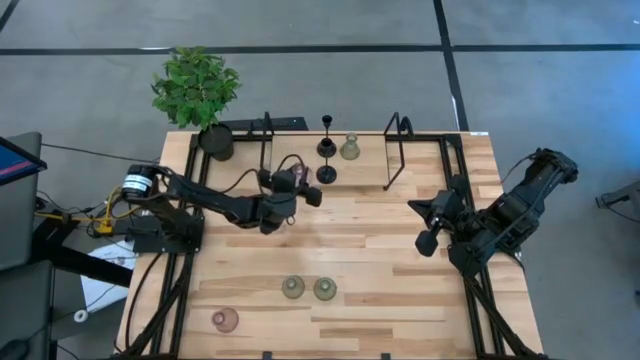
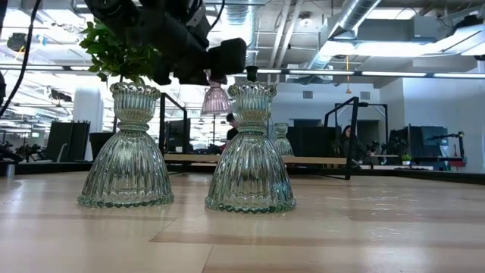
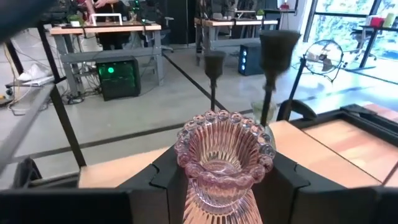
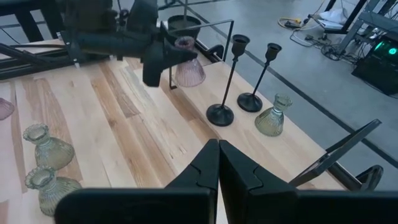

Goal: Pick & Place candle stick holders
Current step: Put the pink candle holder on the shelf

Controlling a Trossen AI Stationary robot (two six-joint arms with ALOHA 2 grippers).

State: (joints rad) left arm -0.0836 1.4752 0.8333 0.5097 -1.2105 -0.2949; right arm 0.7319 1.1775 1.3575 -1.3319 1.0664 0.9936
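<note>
Pink glass holder (image 3: 221, 165) (ribbed) gripped aloft — left gripper (image 3: 221, 180) fingers clamped.

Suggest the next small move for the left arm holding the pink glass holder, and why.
Probably lower it beside the two black holders. The left end effector grips the pink holder above the table near them and the olive-green holder grouped at the far edge. The right end effector waits shut.

1. the middle of the table (image 1: 380, 240) is bare wood, plenty of room to pass.
2. far edge is crowded: two black holders (image 1: 327, 150), a green glass one (image 1: 350, 148), wire frames (image 1: 397, 150) either side.
3. near edge: two green holders (image 1: 308, 289) side by side, a pink one (image 1: 224, 320) well apart.
</note>
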